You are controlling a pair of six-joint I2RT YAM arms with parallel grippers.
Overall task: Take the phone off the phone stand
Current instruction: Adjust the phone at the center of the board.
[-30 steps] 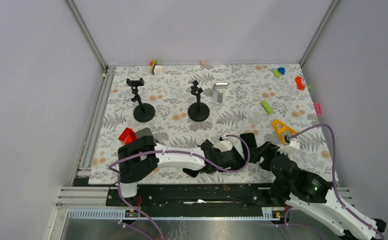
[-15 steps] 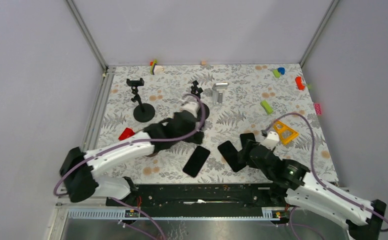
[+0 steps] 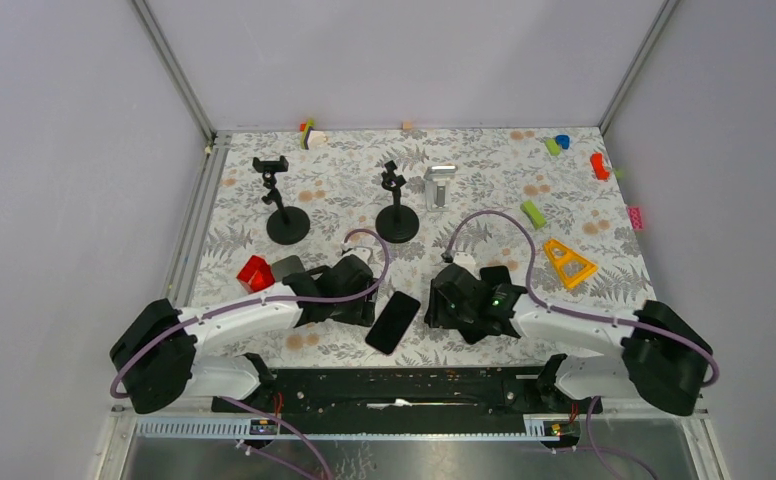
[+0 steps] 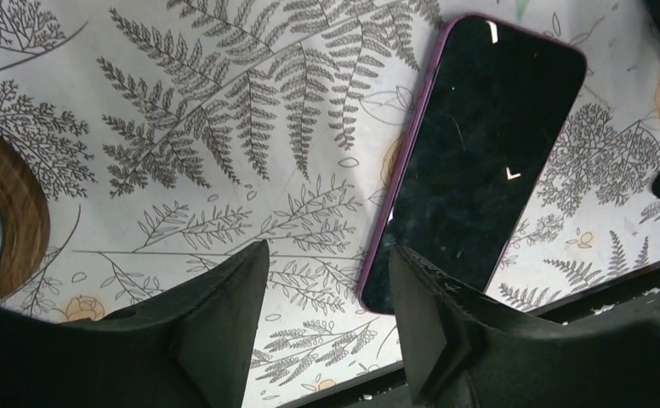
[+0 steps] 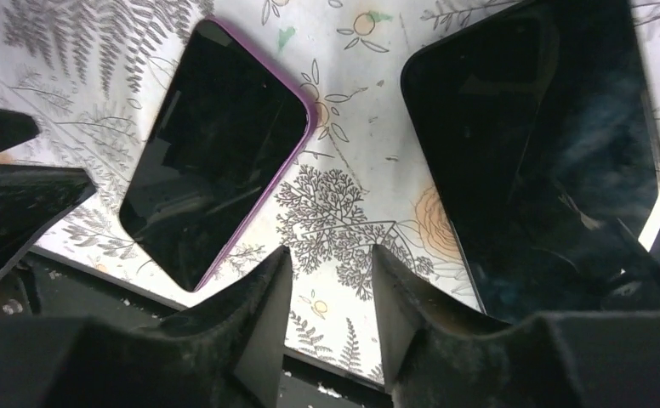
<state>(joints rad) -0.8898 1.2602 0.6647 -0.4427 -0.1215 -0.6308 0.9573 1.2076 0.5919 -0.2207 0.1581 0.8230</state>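
The mat [image 3: 614, 230] carried everything. Three stands stood toward its back, all bare: a black stand [image 3: 288, 225], a second black stand [image 3: 397, 224] and a silver stand [image 3: 439, 185]. Three phones showed, all flat near the front edge and well apart from the stands, so removal looked done. The purple phone [image 3: 392, 322] lay between the arms, and two dark phones [image 5: 539, 153] lay under the right one. The left gripper [image 4: 328, 255] and right gripper [image 5: 331, 252] hung low beside the purple phone, fingers spread, holding nothing.
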